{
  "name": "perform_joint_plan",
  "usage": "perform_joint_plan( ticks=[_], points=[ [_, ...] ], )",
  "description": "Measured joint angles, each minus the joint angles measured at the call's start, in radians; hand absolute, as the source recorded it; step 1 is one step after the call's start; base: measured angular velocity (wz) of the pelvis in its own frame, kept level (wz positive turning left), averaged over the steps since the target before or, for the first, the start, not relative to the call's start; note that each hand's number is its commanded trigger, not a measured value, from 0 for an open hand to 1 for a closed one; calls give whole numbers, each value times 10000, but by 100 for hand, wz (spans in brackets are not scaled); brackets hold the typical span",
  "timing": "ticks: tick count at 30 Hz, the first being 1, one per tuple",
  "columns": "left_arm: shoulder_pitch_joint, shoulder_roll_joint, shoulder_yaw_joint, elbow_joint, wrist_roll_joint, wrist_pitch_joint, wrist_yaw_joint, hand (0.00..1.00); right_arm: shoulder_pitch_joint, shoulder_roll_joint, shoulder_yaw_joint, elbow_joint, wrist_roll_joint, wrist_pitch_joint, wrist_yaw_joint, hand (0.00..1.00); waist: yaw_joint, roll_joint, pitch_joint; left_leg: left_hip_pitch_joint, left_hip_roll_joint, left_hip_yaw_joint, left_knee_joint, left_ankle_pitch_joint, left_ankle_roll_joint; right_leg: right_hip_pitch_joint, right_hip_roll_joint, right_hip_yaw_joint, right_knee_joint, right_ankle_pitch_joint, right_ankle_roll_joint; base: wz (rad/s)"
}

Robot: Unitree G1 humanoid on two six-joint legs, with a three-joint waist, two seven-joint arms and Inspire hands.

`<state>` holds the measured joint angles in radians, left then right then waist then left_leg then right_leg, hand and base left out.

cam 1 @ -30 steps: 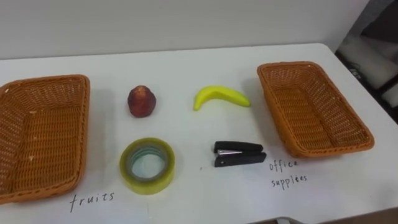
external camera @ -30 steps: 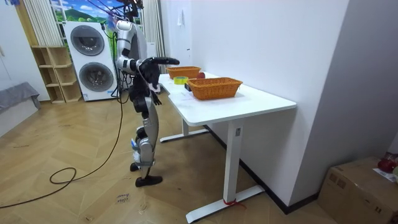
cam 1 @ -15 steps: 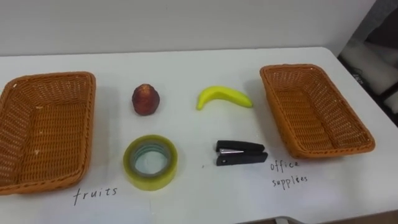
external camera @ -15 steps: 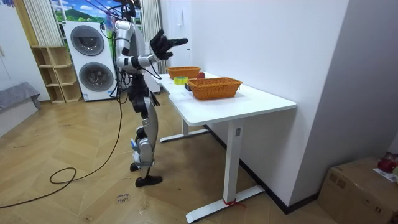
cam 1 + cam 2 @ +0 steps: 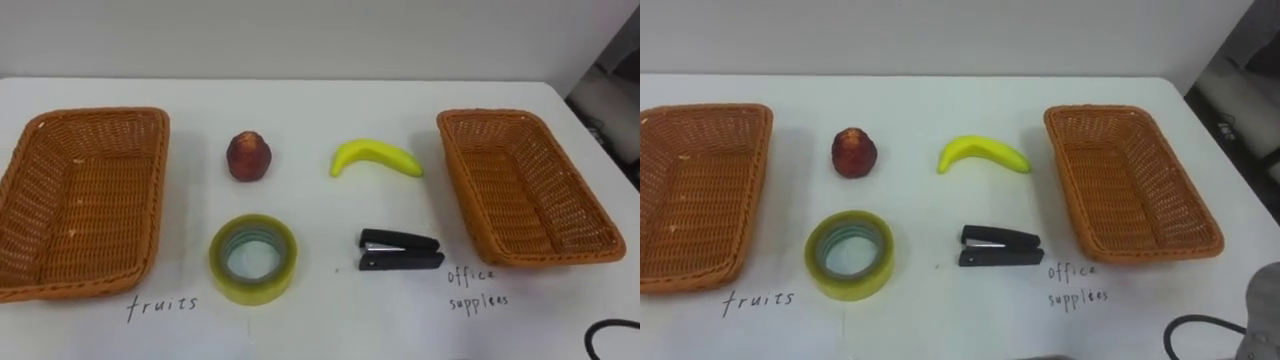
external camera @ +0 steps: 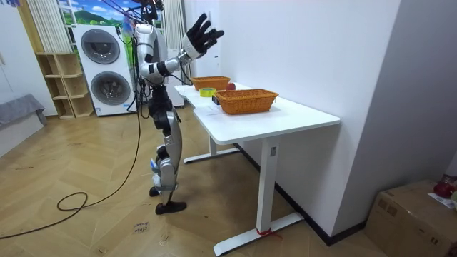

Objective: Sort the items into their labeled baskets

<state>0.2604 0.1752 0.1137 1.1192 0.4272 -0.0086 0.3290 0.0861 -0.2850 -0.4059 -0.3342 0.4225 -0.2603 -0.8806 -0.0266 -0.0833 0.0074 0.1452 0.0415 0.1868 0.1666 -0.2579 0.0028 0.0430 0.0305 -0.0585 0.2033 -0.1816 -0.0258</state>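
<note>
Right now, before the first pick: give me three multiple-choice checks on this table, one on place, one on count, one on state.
1. Where does the stapler lie?
A. on the table, nearer the robot than the banana, left of the right basket
B. in the right basket
C. on the floor

2. How many loose items lie between the two baskets?
A. two
B. three
C. four

3. What state is the left basket in?
A. full of fruit
B. empty
C. tipped over

Answers:
1 A: it rests on the bare tabletop, apart from the right basket.
2 C: apple, banana, tape roll and stapler.
3 B: its wicker floor is bare and it sits upright.
</note>
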Motion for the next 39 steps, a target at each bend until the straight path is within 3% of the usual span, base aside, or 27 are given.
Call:
perform_joint_plan(
  ticks=[6, 10, 13, 18, 20, 25, 31, 35, 39],
  points=[
    [-35, 3, 8, 34, 44, -114, -19, 0, -303, -13, 375, -374, -380, -13, 763, 0, 68, 25, 1, -4, -6, -114, 4, 1, 1, 108, -35, -140, 6, 3, 1, 6],
    [44, 2, 15, 31, 199, -156, -83, 0, -310, -66, 616, -376, -857, -15, 1243, 0, 111, 83, -75, 11, -6, -194, 42, 2, 1, 101, -69, -255, 20, 3, 0, 5],
    [26, 1, 3, 26, 384, -160, -166, 0, -313, -267, 802, -370, -1273, -12, 1639, 0, 148, 146, -85, 50, -14, -199, 54, 13, 11, 127, -96, -251, 87, 3, 0, 0],
    [54, -9, -6, 24, 419, -180, -166, 0, -311, -553, 1463, -338, -1550, 13, 2578, 0, 347, 133, -45, 68, -12, -79, 57, 69, 3, 114, -130, -244, 182, 4, -9, -6],
    [1, -8, 8, 18, 460, -177, -183, 0, -311, -560, 1643, -318, -1591, 44, 3187, 0, 435, 63, 38, 67, -17, -37, 52, 80, -4, 75, -138, -239, 130, -27, -36, 0],
    [-182, 4, -32, 2, 491, 25, -578, 0, -314, -641, 2066, -67, -2381, 350, 4324, 0, 590, -135, 3, -2, 11, -95, 13, 93, -25, 82, -96, -254, -27, 66, -49, 1],
    [-282, 16, -205, -8, 585, 40, -583, 0, -375, -646, 2782, 398, -2775, 665, 5748, 0, 611, -33, -10, -92, 1, -89, 41, 100, -16, 74, -114, -334, -41, 129, -27, 0],
    [-340, 14, -189, -13, 579, 55, -586, 0, -375, -647, 3101, 484, -2809, 906, 6699, 0, 626, 79, -92, -99, 41, -103, -5, 100, -17, 129, -122, -355, -187, 141, -18, 0],
    [-334, 13, -184, -24, 639, 160, -698, 0, -372, -647, 3126, 545, -3185, 1242, 7420, 0, 601, 157, -43, -80, 83, -97, -16, 101, -19, 192, -118, -373, -200, 140, -18, 1]
  ],
)
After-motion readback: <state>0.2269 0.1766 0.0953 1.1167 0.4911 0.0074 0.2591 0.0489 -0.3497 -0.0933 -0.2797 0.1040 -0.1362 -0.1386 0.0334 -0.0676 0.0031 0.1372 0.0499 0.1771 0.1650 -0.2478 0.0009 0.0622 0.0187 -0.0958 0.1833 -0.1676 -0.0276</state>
